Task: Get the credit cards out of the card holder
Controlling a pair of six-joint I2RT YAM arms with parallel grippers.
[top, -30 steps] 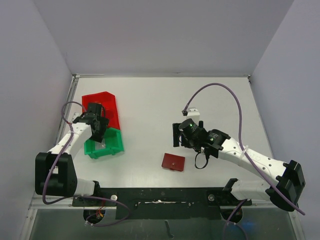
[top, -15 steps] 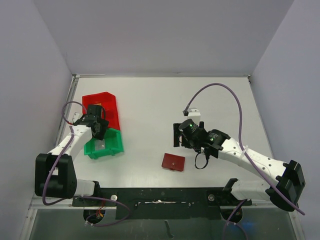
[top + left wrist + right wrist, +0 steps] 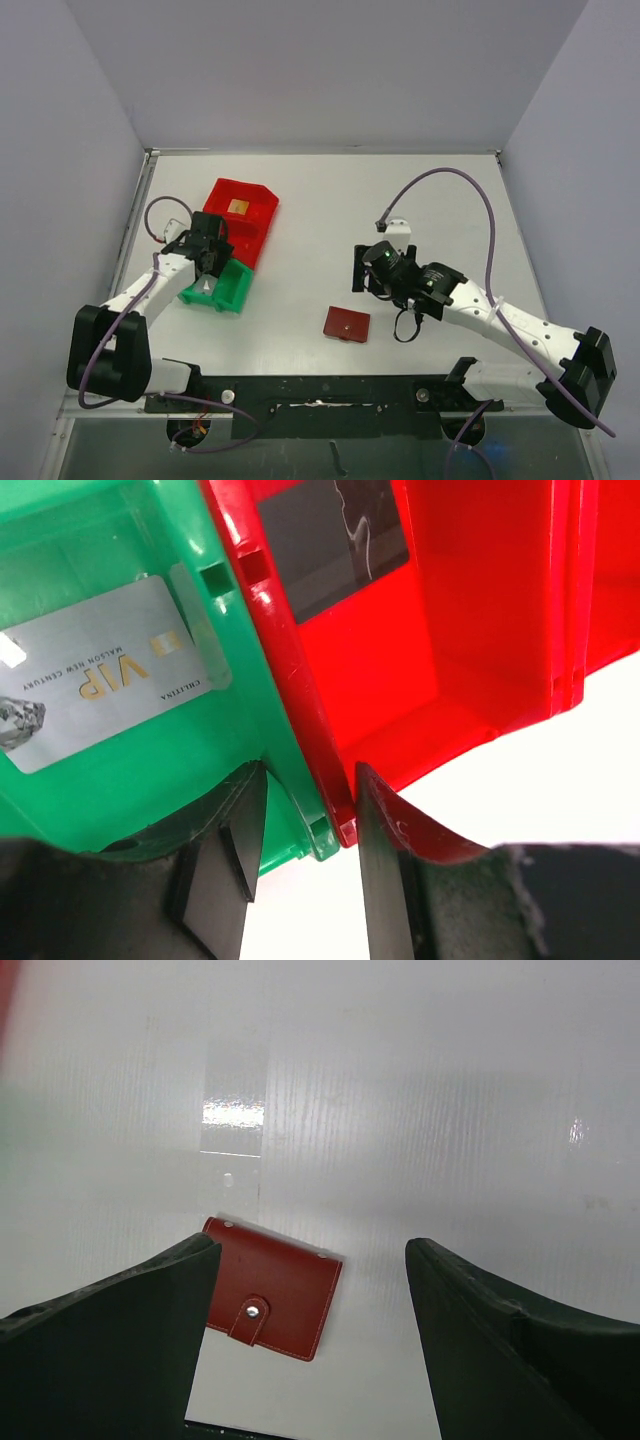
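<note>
The card holder [image 3: 347, 324] lies shut on the white table, its red tab snapped; the right wrist view shows the card holder [image 3: 270, 1288] low down. My right gripper [image 3: 362, 270] hovers open behind it, and in its own view the right gripper [image 3: 312, 1250] holds nothing. A silver-grey credit card [image 3: 105, 670] lies in the green bin [image 3: 240, 680], a black card [image 3: 330, 540] in the red bin [image 3: 470, 630]. A gold-orange card [image 3: 238, 207] sits in the red bin's far compartment. My left gripper [image 3: 308, 790] pinches the two bins' joined walls at their corner.
The red bin [image 3: 255, 230] and green bin [image 3: 232, 290] stand joined at the table's left, turned slantwise. The left wall runs close beside my left arm. A purple cable loops over my right arm [image 3: 480, 305].
My left gripper has narrowed onto the bins' joined walls, and both bins have swung to the right and turned. My right gripper has barely shifted.
</note>
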